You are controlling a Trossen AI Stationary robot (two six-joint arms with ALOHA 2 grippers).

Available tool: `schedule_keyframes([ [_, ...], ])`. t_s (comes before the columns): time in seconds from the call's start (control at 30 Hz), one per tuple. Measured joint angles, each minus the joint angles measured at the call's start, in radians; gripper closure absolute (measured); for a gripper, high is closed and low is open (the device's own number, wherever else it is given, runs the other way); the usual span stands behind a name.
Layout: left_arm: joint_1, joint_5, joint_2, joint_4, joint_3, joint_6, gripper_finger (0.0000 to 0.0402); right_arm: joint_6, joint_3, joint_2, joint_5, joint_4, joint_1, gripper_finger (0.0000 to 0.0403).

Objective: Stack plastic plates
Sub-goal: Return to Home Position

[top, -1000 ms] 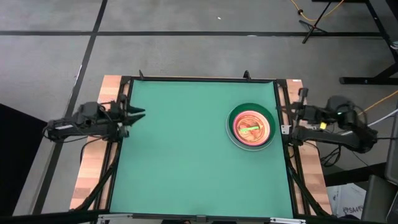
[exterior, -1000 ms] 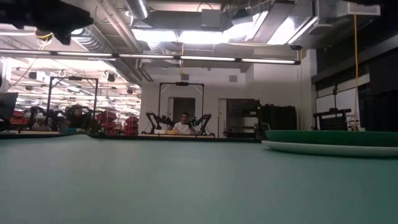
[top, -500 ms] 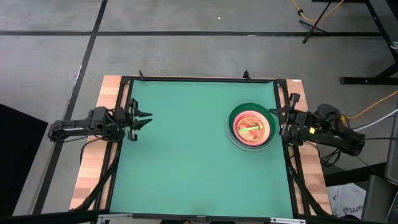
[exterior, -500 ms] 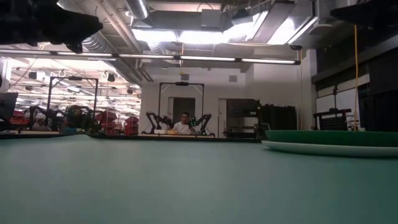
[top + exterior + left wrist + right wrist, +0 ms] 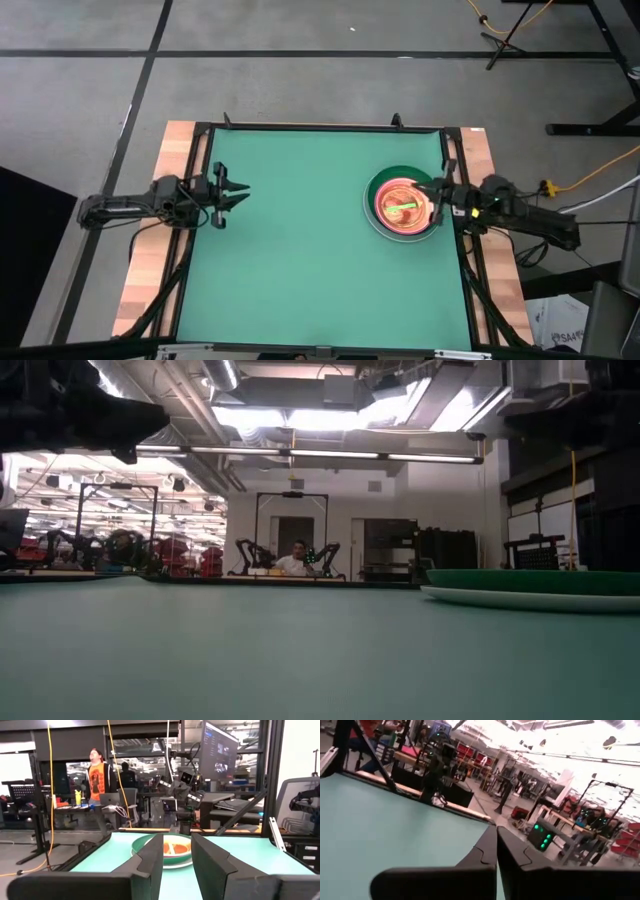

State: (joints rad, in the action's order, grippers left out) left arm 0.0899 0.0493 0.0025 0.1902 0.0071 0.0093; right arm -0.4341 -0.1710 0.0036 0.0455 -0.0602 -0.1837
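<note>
**At table level and from above: 1 stack, 2 arms (high view read as a dial)**

Table (image 5: 300, 270): one, a green mat in a black frame, with two wooden strips (image 5: 140, 290), one at 9 o'clock and one at 3 o'clock.

Arms: two. The left gripper (image 5: 232, 190) hangs at the mat's 10 o'clock edge. Its fingers are partly open with nothing between them. The right gripper (image 5: 437, 196) is over the 3 o'clock rim of the stack. Its fingers are closed to a hairline and hold nothing.

Plates: one stack (image 5: 403, 203), between 2 and 3 o'clock on the mat.
- In the low view a pale plate (image 5: 520, 598) is at the bottom, with a dark green plate (image 5: 530, 581) on it.
- Smaller orange-red plates lie inside, with a lime bar (image 5: 403, 207) at the centre. I cannot tell how many there are.

Surface: the mat is flat and matte.

Room: grey floor (image 5: 300, 80) with dark lines and bright ceiling lights (image 5: 300, 415). There are several people, including one standing in an orange shirt (image 5: 96, 770) and one seated far off (image 5: 295, 563).
</note>
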Motion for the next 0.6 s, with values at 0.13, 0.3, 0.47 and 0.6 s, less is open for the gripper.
schedule_keyframes([
  [0.13, 0.013, -0.015, 0.000, -0.010, 0.000, -0.016, 0.0309, 0.026, 0.065, 0.000, 0.004, 0.095, 0.000, 0.0402],
  [0.3, 0.021, -0.014, 0.000, -0.079, 0.000, -0.084, 0.0309, 0.043, 0.142, 0.000, 0.011, 0.182, 0.000, 0.0402],
  [0.47, 0.021, -0.012, 0.000, -0.139, 0.000, -0.143, 0.0309, 0.056, 0.164, 0.000, 0.009, 0.181, 0.000, 0.0402],
  [0.6, 0.021, -0.010, 0.000, -0.159, 0.000, -0.163, 0.0309, 0.056, 0.164, 0.000, -0.006, 0.178, 0.000, 0.0402],
])
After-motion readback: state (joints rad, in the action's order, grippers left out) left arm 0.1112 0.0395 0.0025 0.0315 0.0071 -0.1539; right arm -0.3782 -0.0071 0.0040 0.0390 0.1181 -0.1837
